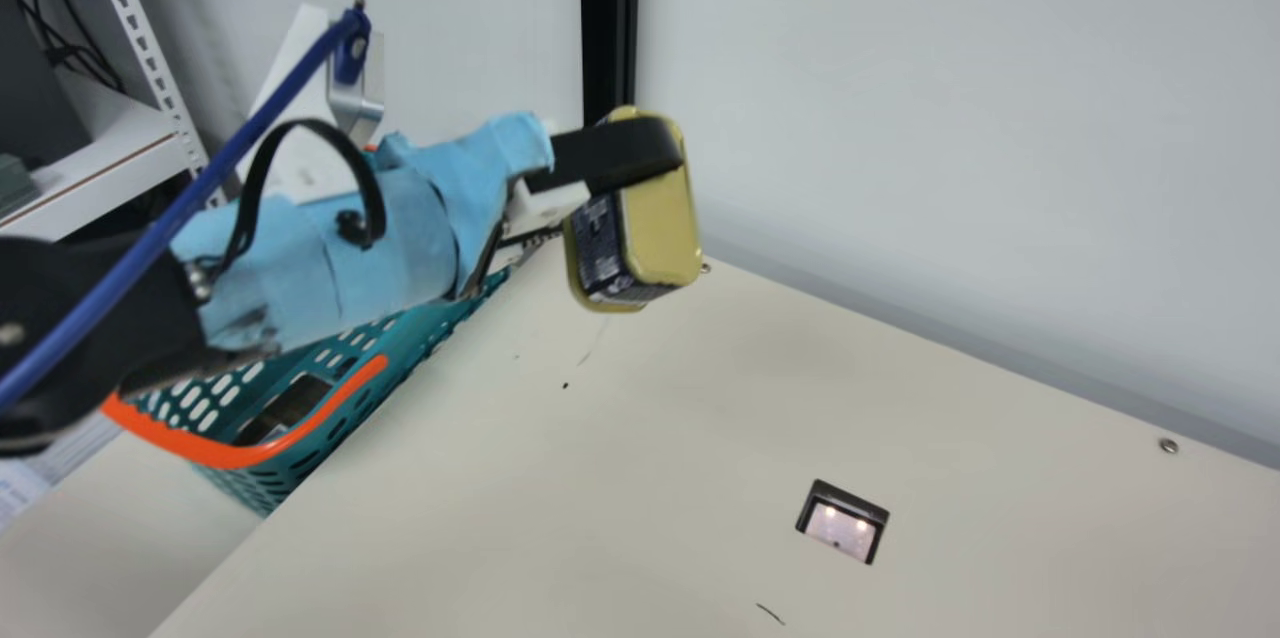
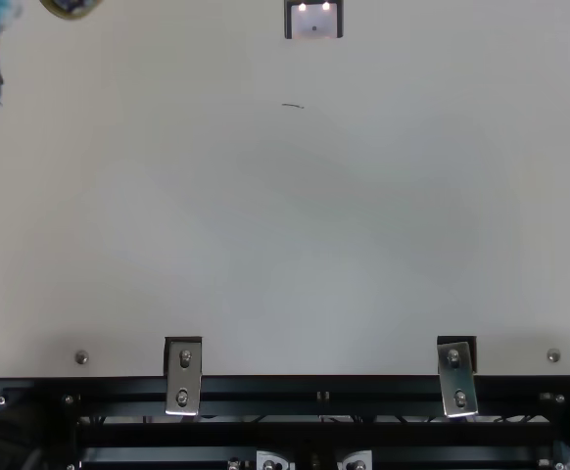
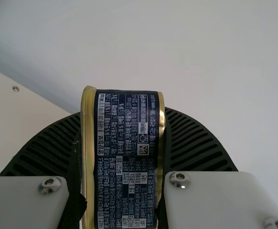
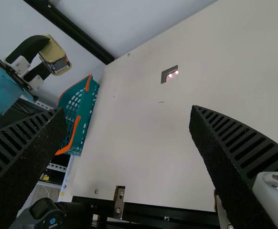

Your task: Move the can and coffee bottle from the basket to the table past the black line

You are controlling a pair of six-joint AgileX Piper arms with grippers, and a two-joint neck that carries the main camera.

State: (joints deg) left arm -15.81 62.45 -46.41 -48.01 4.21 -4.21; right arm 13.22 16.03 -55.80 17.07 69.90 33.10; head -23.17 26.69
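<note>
Can [image 1: 662, 228]: pinched mid-transfer by left claw [image 4: 46, 55], clear of basket [image 1: 240, 456].
Right claw [image 4: 127, 114]: spread.
Table [image 1: 600, 478]: can to be lowered next, away from basket.

main: from neck, slanting down over table [image 1: 650, 478] to wall [image 1: 950, 118] | top: steeply down, rail [image 2: 314, 389] along bottom | left wrist: close on can [image 3: 127, 143], wall behind | right wrist: tilted across table, basket [image 1: 345, 428] at left | slot [image 1: 840, 523] shared: main lower right, top's upper edge, right wrist upper middle
</note>
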